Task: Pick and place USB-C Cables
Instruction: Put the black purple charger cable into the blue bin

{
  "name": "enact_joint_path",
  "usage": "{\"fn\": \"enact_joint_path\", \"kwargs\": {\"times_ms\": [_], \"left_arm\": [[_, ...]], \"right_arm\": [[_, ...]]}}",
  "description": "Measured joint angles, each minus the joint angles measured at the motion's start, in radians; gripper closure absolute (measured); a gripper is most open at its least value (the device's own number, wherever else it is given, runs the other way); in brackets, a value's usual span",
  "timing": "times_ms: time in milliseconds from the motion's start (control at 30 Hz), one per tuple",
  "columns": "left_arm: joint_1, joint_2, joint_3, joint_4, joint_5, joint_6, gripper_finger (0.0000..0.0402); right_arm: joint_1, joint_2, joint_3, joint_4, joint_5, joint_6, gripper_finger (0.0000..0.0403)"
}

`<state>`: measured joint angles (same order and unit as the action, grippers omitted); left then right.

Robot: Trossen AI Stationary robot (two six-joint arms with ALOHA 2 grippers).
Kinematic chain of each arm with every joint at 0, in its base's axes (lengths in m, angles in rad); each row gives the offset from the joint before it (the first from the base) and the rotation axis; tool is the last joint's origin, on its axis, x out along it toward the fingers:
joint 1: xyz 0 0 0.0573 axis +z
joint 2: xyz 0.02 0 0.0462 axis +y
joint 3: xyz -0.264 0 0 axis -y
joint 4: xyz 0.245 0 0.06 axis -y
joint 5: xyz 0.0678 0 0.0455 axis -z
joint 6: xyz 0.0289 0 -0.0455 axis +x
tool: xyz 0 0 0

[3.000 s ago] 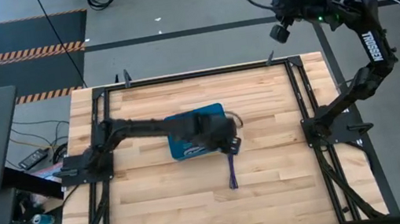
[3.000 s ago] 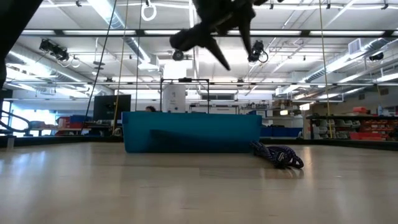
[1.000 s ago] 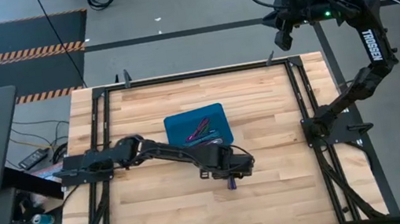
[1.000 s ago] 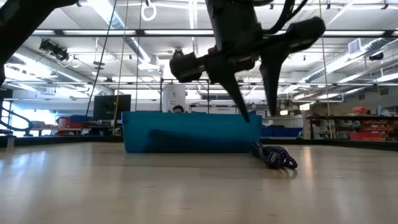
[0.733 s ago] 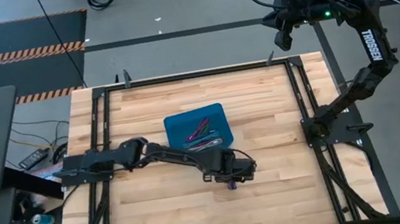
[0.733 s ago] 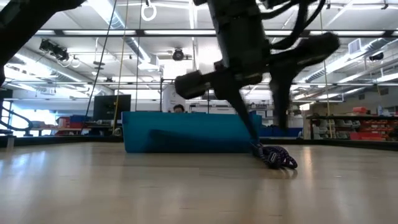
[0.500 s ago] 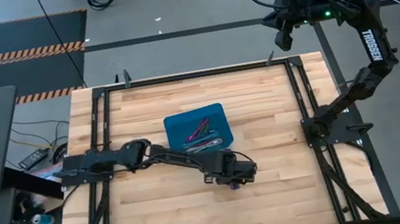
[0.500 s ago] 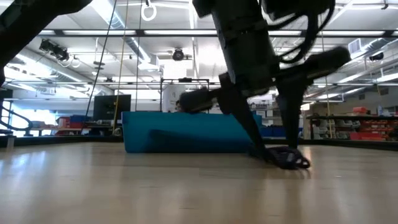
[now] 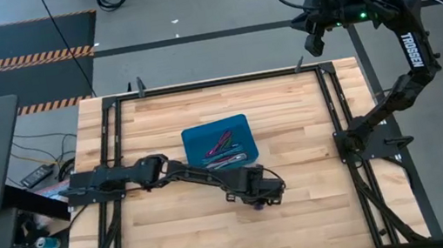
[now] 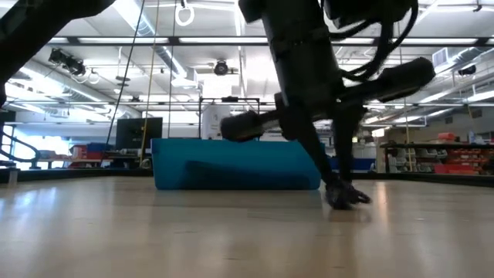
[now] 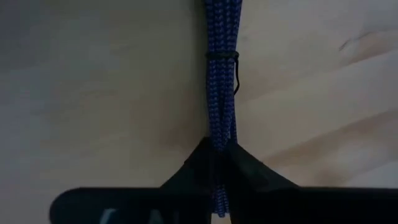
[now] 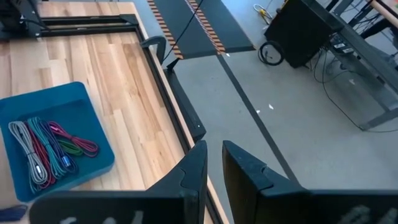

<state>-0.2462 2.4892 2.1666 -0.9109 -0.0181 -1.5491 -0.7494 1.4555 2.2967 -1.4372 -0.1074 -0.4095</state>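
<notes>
Blue-purple cable [image 11: 222, 93] pinched in left gripper [image 9: 257, 204] fingers on open wood, near blue tray [image 9: 195, 137]; right gripper [image 12: 213, 163] fingers slightly apart, empty.

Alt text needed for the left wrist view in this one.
The left hand is shut on a blue-purple braided cable bundle lying on the wooden table. A thin black tie wraps the bundle ahead of the fingers.

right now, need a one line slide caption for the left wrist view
Left gripper jaws closed on a blue-purple USB-C cable bundle lying on the wooden table.
</notes>
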Motion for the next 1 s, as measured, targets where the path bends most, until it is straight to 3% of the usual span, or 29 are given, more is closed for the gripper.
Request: {"fn": "enact_joint_path", "kwargs": {"times_ms": [133, 233, 367, 433, 667, 1000], "left_arm": [[0.0, -0.024, 0.063, -0.032, 0.0, 0.057, 0.0381], [0.0, -0.033, 0.187, -0.099, -0.004, 0.161, 0.0383], [-0.006, -0.155, 0.119, -0.089, -0.037, 0.276, 0.0383], [-0.005, -0.213, 0.12, -0.192, -0.071, 0.347, 0.0383], [0.046, -0.335, 0.156, -0.659, -0.184, 0.679, 0.0383], [0.302, -0.404, 0.132, -0.655, -0.186, 1.359, 0.0384]], "right_arm": [[0.0, 0.0, 0.0, 0.0, 0.0, -0.002, 0.0347], [0.0, 0.0, 0.0, 0.0, 0.0, -0.002, 0.0347], [0.0, 0.0, 0.0, 0.001, 0.001, -0.002, 0.0347], [0.0, 0.0, 0.0, 0.001, 0.002, -0.001, 0.0347], [0.0, 0.0, 0.0, 0.008, 0.001, 0.049, 0.0347], [0.001, 0.0, 0.0, 0.014, 0.006, 0.12, 0.0347]]}}
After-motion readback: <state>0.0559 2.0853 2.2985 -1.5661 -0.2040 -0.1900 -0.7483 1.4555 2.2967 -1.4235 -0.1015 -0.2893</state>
